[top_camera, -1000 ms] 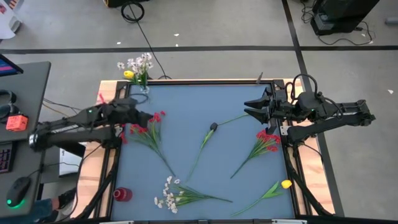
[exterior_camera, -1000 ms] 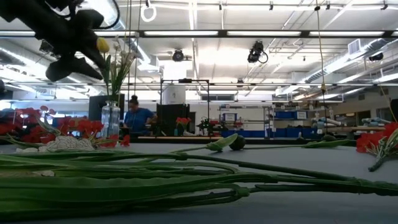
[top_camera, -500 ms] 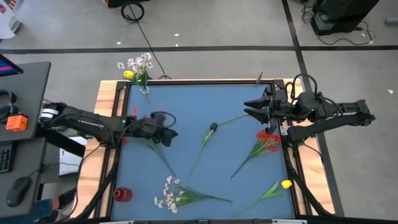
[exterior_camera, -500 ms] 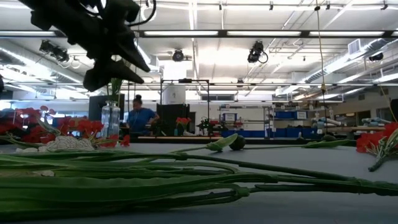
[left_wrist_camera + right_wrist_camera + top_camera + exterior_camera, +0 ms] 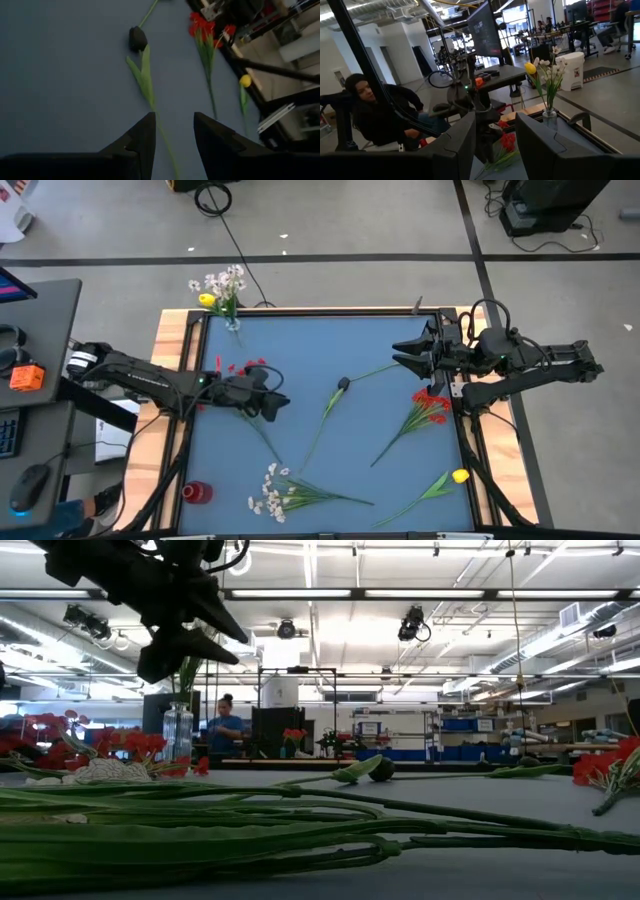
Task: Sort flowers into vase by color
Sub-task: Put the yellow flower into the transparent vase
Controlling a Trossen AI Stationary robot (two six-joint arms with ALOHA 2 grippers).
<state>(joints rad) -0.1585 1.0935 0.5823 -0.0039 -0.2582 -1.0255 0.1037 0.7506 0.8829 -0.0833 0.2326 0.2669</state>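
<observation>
Six long, thin-stemmed sprigs lie loose on the matte blue table [image 5: 300, 340]: two red clusters [image 5: 432, 402], one white cluster [image 5: 268, 490], one yellow bud, one dark bud and one partly hidden by the right gripper. A clear glass vase [image 5: 232, 323] at the table's far left corner holds white and yellow blooms. The left gripper [image 5: 272, 402] hangs left of the dark bud, fingers spread and empty, partly hiding the left red sprig [image 5: 245, 370]. The right gripper [image 5: 397, 352], right of that bud, is spread.

Tabletop [image 5: 330, 340]: matt blue covering, smooth, framed in pale wood. Vase [image 5: 178, 732]: clear glass, glossy. Flowers [image 5: 422, 412]: artificial, cloth-like red petals on smooth green plastic stems. Left tool [image 5: 174, 135]: dark, matt plastic fingers. Floor [image 5: 350, 240]: smooth grey concrete.
</observation>
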